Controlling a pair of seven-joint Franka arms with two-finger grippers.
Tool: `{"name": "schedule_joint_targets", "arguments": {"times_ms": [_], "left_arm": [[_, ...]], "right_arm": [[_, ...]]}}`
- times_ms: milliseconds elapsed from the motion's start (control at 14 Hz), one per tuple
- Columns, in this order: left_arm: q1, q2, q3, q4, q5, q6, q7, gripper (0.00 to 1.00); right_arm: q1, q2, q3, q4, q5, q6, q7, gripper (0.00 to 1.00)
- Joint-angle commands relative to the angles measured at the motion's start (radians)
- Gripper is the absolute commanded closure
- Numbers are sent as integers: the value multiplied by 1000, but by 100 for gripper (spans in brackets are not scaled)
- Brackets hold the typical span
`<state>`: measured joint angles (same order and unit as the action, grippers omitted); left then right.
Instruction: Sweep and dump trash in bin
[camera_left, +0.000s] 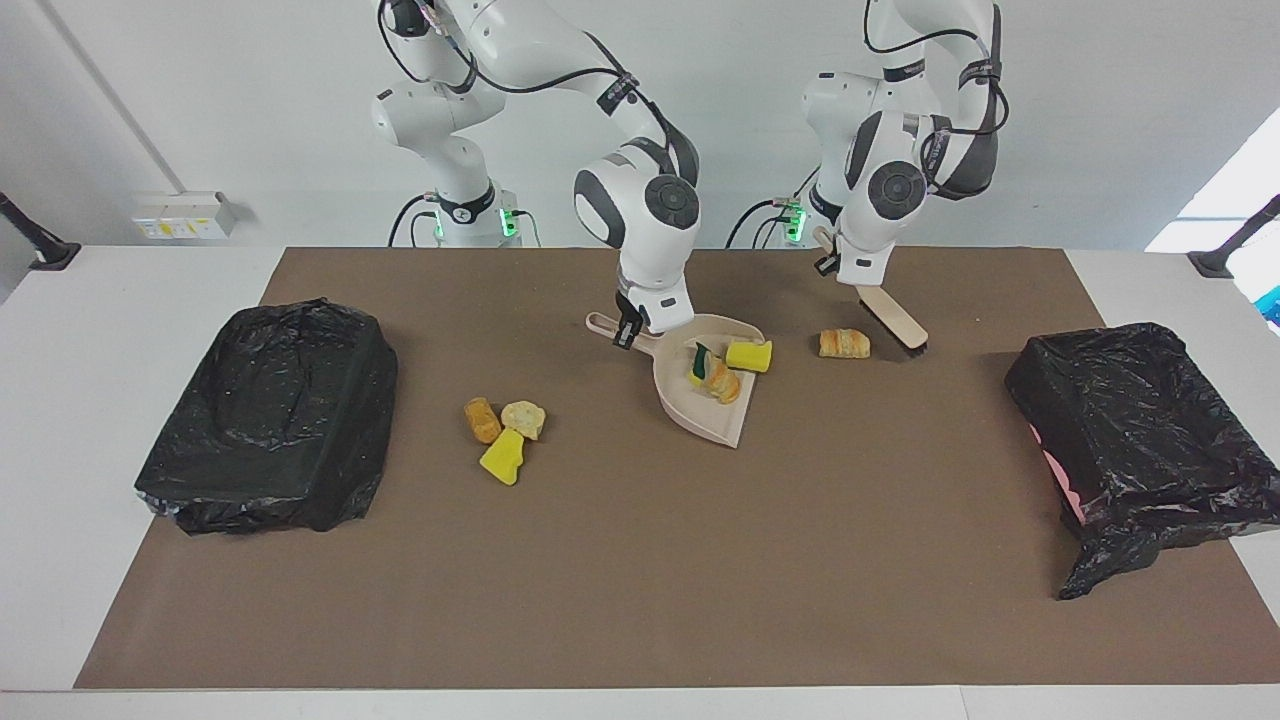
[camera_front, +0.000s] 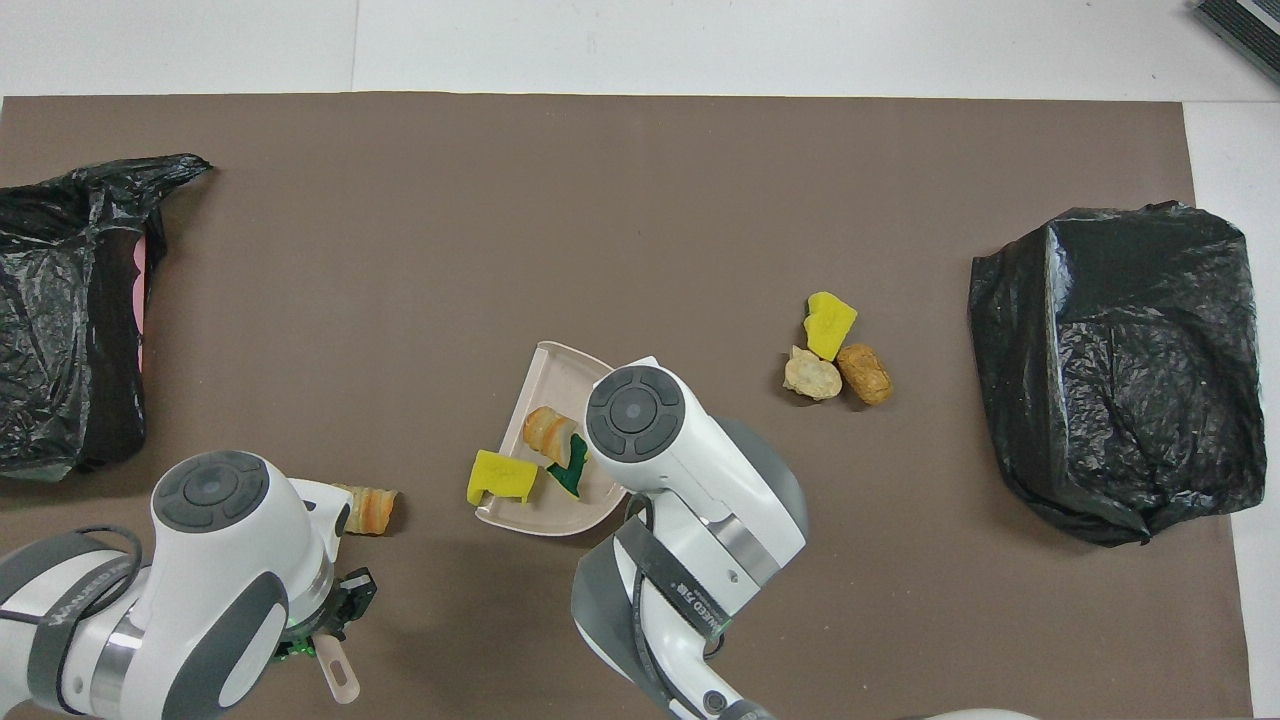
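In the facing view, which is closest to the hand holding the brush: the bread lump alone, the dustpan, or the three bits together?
From the left gripper:
1. Lone bread lump, beside the brush.
2. Dustpan, mid-table.
3. Three-chunk cluster, toward the right arm's end.

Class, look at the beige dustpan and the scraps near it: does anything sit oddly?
Yes. A yellow sponge block straddles the beige dustpan's front lip instead of lying inside, so it may tumble when lifted.

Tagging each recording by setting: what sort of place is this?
Probably a robotics lab staged for a cleaning test: two white robot arms, a brown mat covering a white table, black plastic bag-lined bins at both ends, and plain white walls.
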<state>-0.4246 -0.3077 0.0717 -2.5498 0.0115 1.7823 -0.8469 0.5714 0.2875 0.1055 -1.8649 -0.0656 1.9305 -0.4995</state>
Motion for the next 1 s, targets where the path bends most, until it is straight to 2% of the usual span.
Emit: {"name": "schedule_joint_targets", "arguments": {"times_ms": [0,143,286,429,643,929], "left_arm": [[-22,-4,-6,-23,-25,119,23,100],[-66,63,-6,-17,-93,233,29,100],[-85,152,-6,40,-148,354,29,100],[-86,212,-9,104,-206,423,31,100],[-129,248,-10,150,-219,485,31,100],[-143,303,-24,236,-234,490,31,100]], "right_arm": [[-2,-16,2,-23,-19,10,-30,100],[-2,-16,2,-22,-22,8,-30,100],[-2,-16,2,-20,-22,7,-30,100],[-2,-16,2,-19,-22,4,-30,100],[-2,-16,2,-19,-23,2,-30,100],[-2,-14,2,-14,-22,2,-28,100]]}}
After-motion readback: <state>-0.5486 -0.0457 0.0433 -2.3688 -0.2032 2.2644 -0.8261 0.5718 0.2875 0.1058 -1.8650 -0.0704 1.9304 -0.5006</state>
